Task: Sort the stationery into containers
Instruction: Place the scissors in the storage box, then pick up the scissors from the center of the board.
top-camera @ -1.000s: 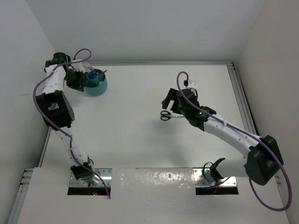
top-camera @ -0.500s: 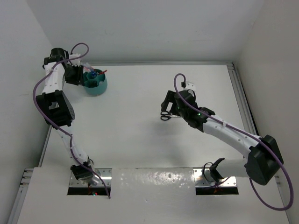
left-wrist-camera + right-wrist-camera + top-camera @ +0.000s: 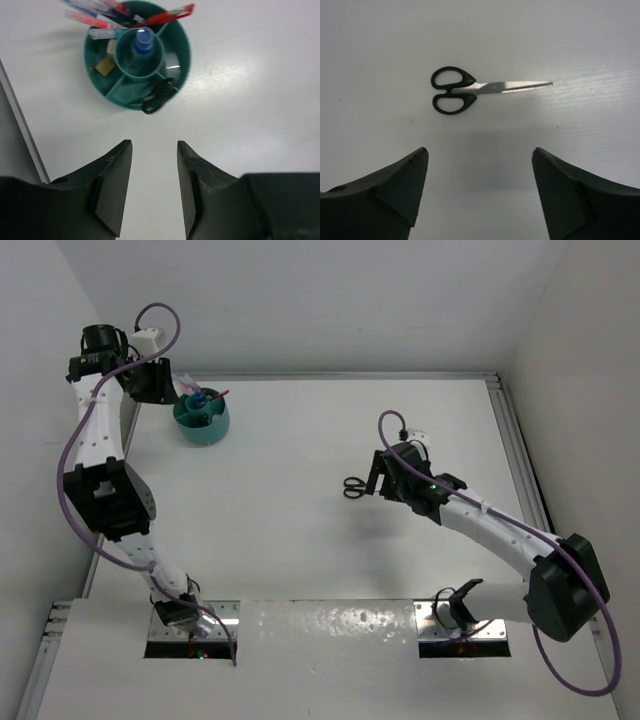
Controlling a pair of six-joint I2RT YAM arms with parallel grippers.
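The round teal organiser point(image 3: 181, 60) stands at the table's far left corner point(image 3: 202, 420). Its central cup holds a blue-capped bottle point(image 3: 143, 39). The outer compartments hold red and clear pens point(image 3: 167, 14), a beige eraser point(image 3: 105, 66) and black-handled scissors point(image 3: 159, 95). My left gripper point(image 3: 154, 143) hangs open and empty, above and to the left of the organiser. A second pair of black-handled scissors point(image 3: 465, 90) lies flat on the table, blades pointing right in the right wrist view. My right gripper point(image 3: 480, 149) hovers over it, wide open, with nothing between its fingers.
The table's left edge and a grey wall point(image 3: 15, 135) run close beside the organiser. A metal rail point(image 3: 515, 445) borders the table on the right. White walls close in the back and both sides.
My left gripper has opened and drawn up and to the left, away from the organiser. My right gripper has shifted slightly right above the scissors on the table.
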